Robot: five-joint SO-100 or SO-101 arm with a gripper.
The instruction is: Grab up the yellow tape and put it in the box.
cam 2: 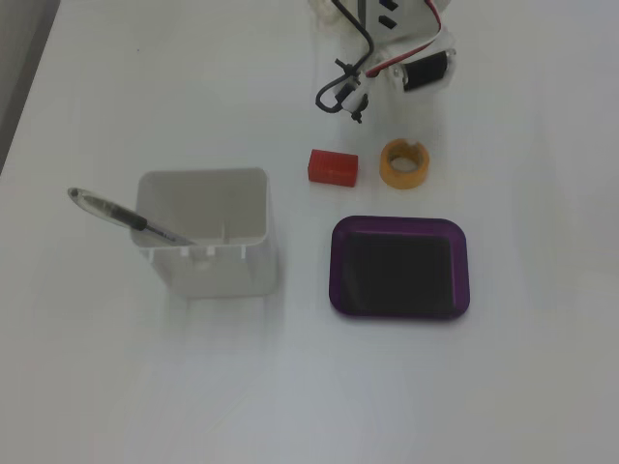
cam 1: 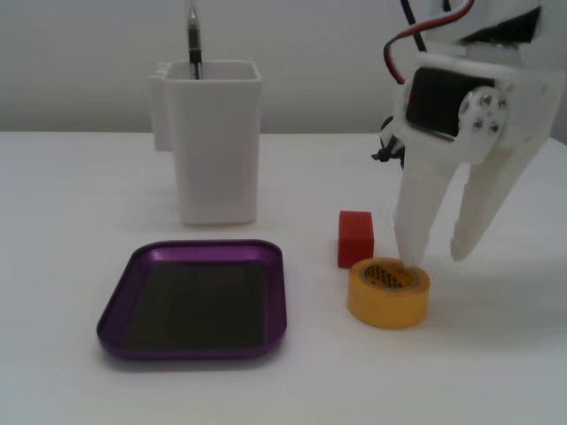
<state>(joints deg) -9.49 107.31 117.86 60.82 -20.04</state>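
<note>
You have a plain white table [cam 1: 80, 381] with a pale wall behind it, and little on it to crowd you. The yellow tape [cam 1: 388, 292] lies flat on that table, hole up, just to the right of the purple box [cam 1: 193, 299] in a fixed view, with the small red block [cam 1: 355, 238] right behind the tape. The box is empty. The white container [cam 1: 214, 142] with the pen [cam 2: 126, 217] in it stands well behind the box.

Your gripper [cam 1: 438, 259] hangs over the tape with its jaws spread and nothing between them. One finger tip sits at the tape's far rim, about at the hole; the other stands off to the right of the roll. So you seem to be in the reach, just ahead of the grasp.

Next, lower a little and close on the roll's wall. Mind the red block, close beside the tape. The way from tape to box is short and open.
</note>
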